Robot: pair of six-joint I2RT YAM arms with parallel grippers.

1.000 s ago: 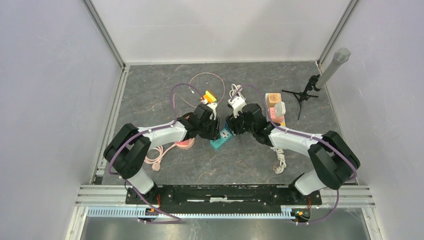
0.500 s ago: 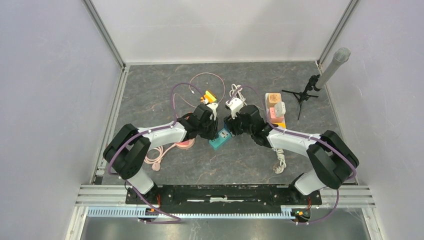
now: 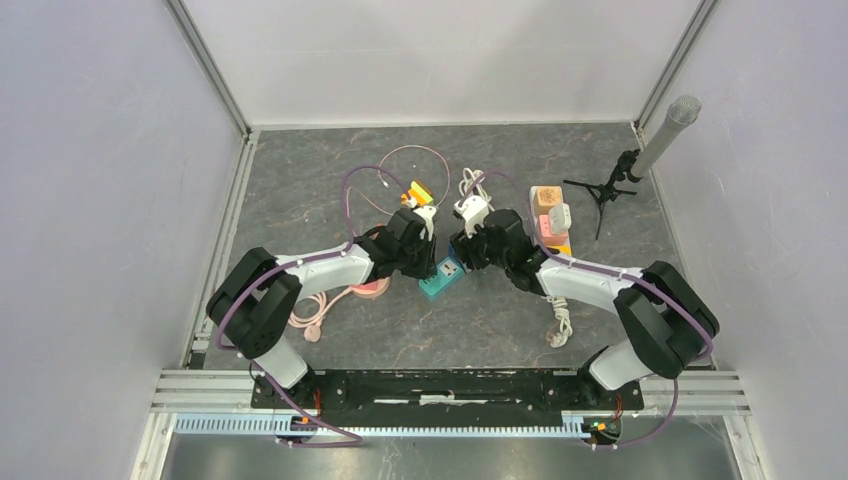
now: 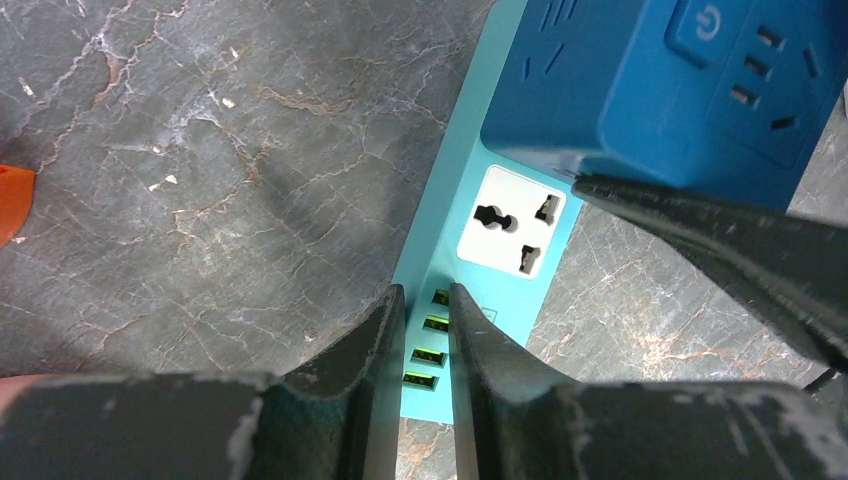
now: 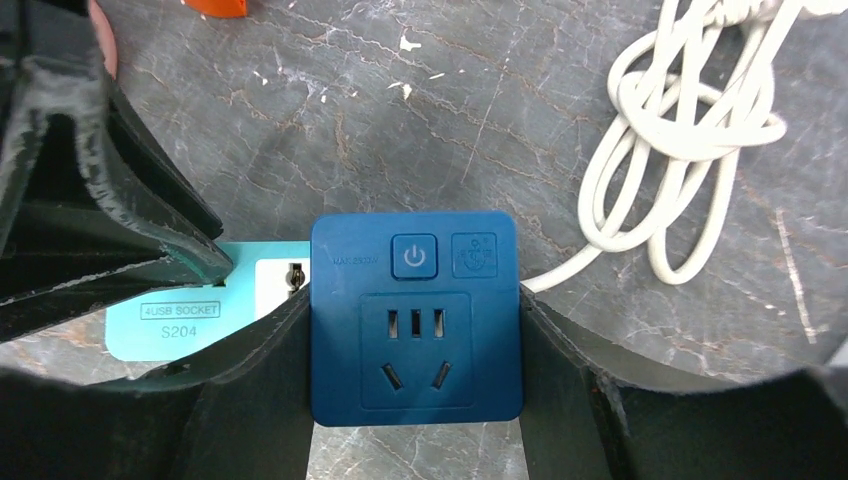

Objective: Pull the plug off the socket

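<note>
A teal socket strip [image 3: 434,285] lies on the dark stone floor between both arms. A dark blue cube plug [image 5: 415,320] with a power button sits in its far end. My right gripper [image 5: 413,300] is shut on the plug, one finger on each side of it. My left gripper [image 4: 425,292] is shut to a thin slit, its tips resting over the strip's [image 4: 440,255] end with the green USB ports. The strip's white outlet [image 4: 510,220] is free. In the left wrist view the plug [image 4: 680,80] is at upper right.
A coiled white cable [image 5: 690,120] lies behind the plug. Behind the grippers lie a white adapter [image 3: 472,208] and an orange plug [image 3: 418,192] with a pink lead. A pink disc [image 3: 370,288], stacked blocks [image 3: 552,220] and a microphone stand [image 3: 640,160] flank the arms.
My left gripper's fingers have closed together over the USB end of the strip. The right gripper has kept its hold on the blue plug, shifting only slightly.
</note>
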